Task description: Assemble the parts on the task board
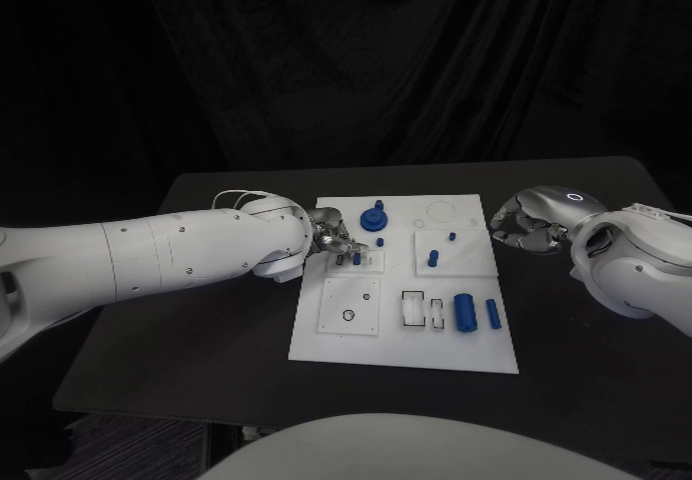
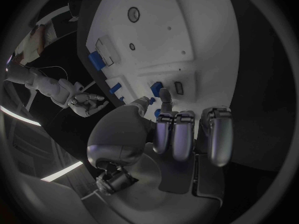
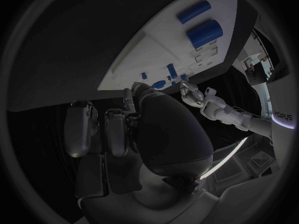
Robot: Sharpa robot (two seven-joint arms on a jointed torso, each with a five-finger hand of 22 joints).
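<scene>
The white task board (image 1: 325, 340) lies in the middle of the black table. My left hand (image 1: 329, 243) reaches over its left edge. Its thumb and a finger are closed above a small blue peg (image 1: 356, 258) that stands at a small plate on the board; the left wrist view shows the blue peg (image 2: 156, 113) beyond them. My right hand (image 1: 526, 222) hovers over the table just off the board's right edge, with its fingers (image 3: 118, 129) curled in on nothing. A blue knob (image 1: 376, 216) stands at the board's far side.
Two short blue pegs (image 1: 433, 258) (image 1: 451, 237) stand on the board's right half. A thick blue cylinder (image 1: 464, 311) and a slimmer one (image 1: 493, 314) lie near the front right, beside open slots (image 1: 414, 308). A round hole (image 1: 348, 317) sits front left.
</scene>
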